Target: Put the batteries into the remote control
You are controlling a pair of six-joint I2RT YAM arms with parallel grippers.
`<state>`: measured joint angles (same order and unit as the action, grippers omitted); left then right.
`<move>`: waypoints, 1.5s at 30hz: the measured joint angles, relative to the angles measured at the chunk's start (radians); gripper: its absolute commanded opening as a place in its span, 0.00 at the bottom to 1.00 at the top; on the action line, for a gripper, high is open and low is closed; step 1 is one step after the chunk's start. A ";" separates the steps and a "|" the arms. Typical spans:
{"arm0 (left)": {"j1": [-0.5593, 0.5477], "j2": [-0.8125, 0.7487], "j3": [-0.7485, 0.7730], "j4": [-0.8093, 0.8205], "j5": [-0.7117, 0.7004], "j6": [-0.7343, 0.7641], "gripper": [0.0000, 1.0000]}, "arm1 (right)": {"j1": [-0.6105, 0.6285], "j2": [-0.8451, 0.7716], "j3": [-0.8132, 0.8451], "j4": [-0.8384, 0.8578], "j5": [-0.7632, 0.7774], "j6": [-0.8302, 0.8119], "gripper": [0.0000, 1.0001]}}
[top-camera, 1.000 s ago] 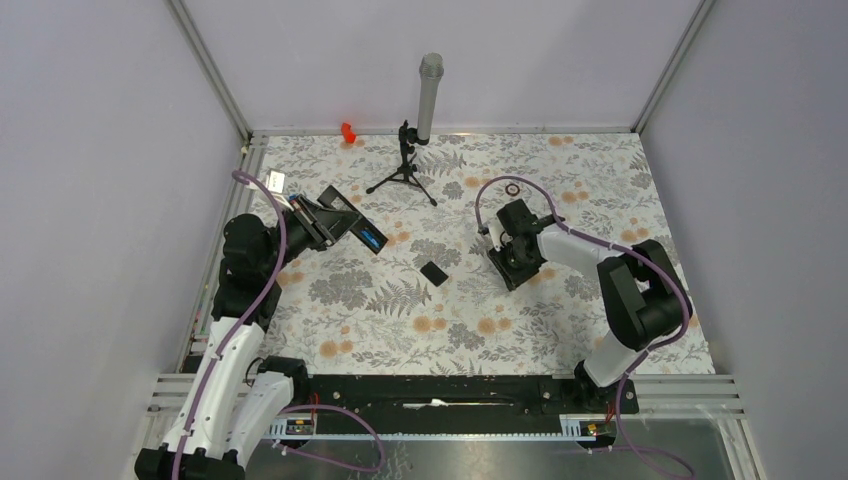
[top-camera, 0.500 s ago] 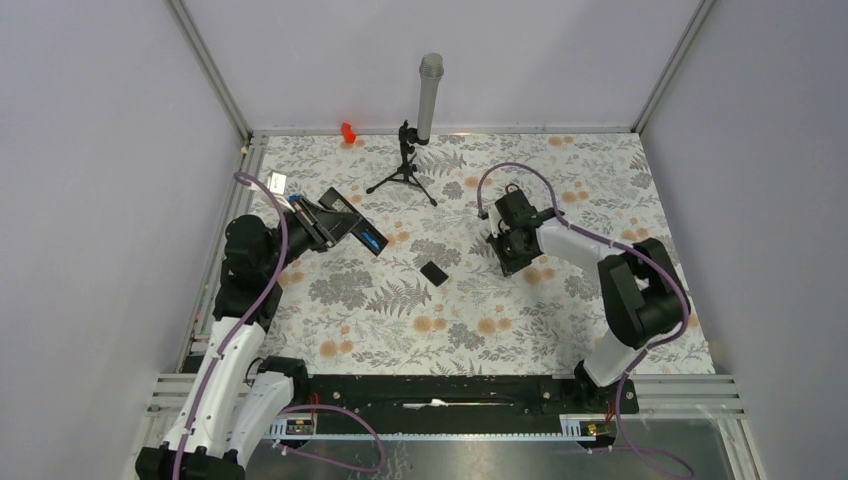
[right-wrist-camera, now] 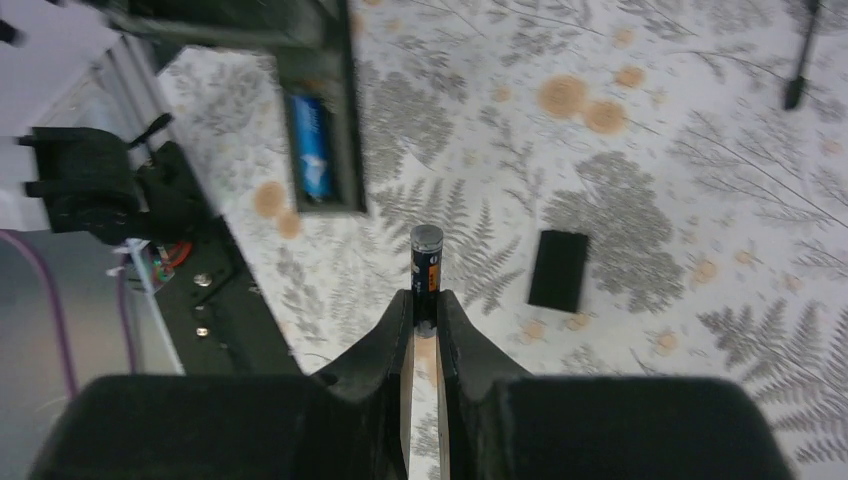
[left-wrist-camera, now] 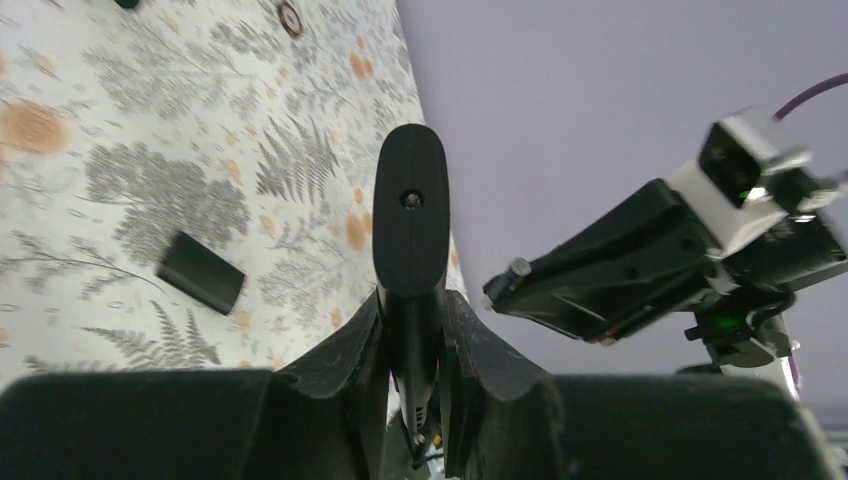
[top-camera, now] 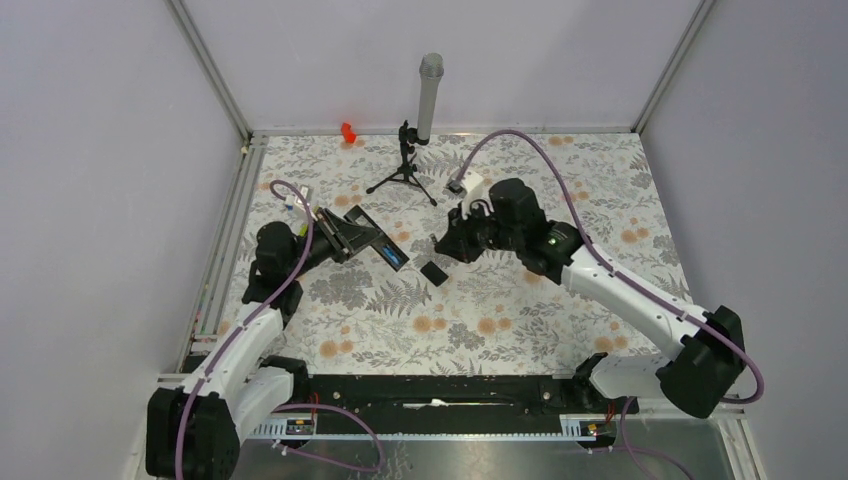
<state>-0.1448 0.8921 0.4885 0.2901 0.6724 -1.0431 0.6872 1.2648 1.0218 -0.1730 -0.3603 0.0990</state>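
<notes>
My left gripper is shut on the remote control, a slim black bar held above the table with its open battery bay facing up. One blue battery lies in that bay, and it also shows in the right wrist view. My right gripper is shut on the second battery, which stands up between the fingertips, close to the right of the remote's end. In the left wrist view the gripper clamps the remote edge-on. The detached black back cover lies flat on the table.
A microphone on a black tripod stand stands at the back centre, with a small red object at the back wall. A small dark ring lies on the floral cloth. The right arm hangs close to the right of the remote.
My right arm has swung from the right middle of the table leftward to the centre, beside the remote. My left arm has carried the remote a little right and nearer.
</notes>
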 measured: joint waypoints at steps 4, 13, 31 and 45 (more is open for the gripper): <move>-0.053 0.062 -0.045 0.115 0.009 -0.080 0.00 | 0.106 0.087 0.164 -0.081 0.024 0.046 0.07; -0.100 0.146 -0.084 0.273 0.010 -0.181 0.00 | 0.255 0.222 0.295 -0.266 0.214 0.030 0.10; -0.102 0.167 -0.085 0.288 0.013 -0.181 0.00 | 0.290 0.261 0.335 -0.297 0.293 -0.032 0.29; -0.102 0.171 -0.085 0.292 0.028 -0.182 0.00 | 0.293 0.268 0.335 -0.254 0.309 -0.023 0.50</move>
<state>-0.2470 1.0626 0.4038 0.5823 0.7006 -1.2247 0.9798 1.5326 1.3571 -0.4274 -0.0517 0.0761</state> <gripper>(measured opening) 0.206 0.418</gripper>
